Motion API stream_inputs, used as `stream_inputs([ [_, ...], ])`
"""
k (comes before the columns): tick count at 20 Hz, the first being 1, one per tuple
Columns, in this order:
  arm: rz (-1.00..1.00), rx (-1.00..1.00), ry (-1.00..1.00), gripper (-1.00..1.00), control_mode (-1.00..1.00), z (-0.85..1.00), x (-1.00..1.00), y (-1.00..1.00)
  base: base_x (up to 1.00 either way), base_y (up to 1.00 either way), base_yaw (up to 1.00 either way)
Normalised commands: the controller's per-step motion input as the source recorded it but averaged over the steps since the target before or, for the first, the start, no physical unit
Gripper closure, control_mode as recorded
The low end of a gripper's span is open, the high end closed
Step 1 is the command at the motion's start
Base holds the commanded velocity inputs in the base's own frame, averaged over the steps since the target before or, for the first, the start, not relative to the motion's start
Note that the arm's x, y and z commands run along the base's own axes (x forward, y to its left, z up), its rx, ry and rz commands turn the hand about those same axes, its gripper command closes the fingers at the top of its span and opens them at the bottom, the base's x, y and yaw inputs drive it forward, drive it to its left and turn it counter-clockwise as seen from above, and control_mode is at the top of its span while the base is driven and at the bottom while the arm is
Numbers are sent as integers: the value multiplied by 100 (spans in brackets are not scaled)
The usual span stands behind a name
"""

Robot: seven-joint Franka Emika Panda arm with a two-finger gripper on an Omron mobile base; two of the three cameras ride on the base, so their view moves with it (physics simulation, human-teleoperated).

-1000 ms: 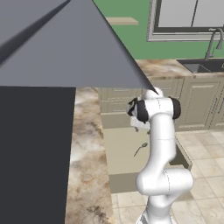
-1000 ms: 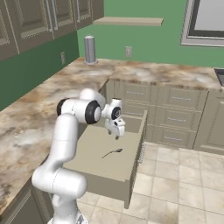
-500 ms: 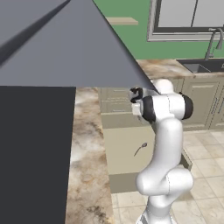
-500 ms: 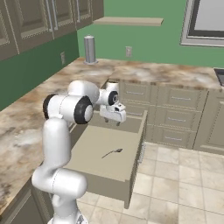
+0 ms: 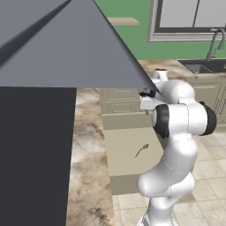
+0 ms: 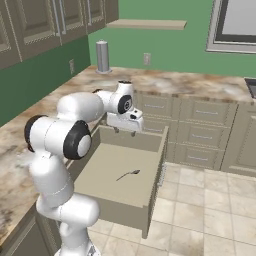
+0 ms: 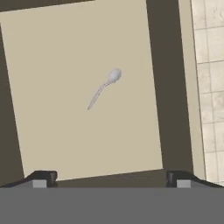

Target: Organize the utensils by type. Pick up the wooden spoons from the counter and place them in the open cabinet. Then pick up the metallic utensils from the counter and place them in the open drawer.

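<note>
spoon (image 7: 105, 87) in drawer (image 7: 52, 52), below spread fingers (image 7: 43, 179)

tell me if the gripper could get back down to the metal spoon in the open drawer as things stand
Probably yes. The gripper hangs open above the back wall of the drawer, and the metal spoon lies alone on the drawer's flat floor, with nothing visible above it to block a descent.

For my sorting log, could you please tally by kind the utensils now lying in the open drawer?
Grey metal spoon: 1, lying flat on the floor of the drawer
Wooden spoons: 0
Total in the drawer: 1
</note>
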Motion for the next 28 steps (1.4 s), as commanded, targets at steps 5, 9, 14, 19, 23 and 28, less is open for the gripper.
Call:
stream_inputs([
  [5,2,0,0,-100,-100,45,-64,0,0,0,0],
  [9,1,0,0,-100,-100,3,-49,1,0,0,0],
  [14,0,11,-17,-100,-100,4,-54,0,0,0,0],
  [19,0,13,-18,-100,-100,5,-44,-1,0,0,0],
  [23,0,0,0,-100,-100,0,-2,-1,0,0,0],
  [28,0,0,-13,-100,100,0,-28,-5,-14,-5,0],
])
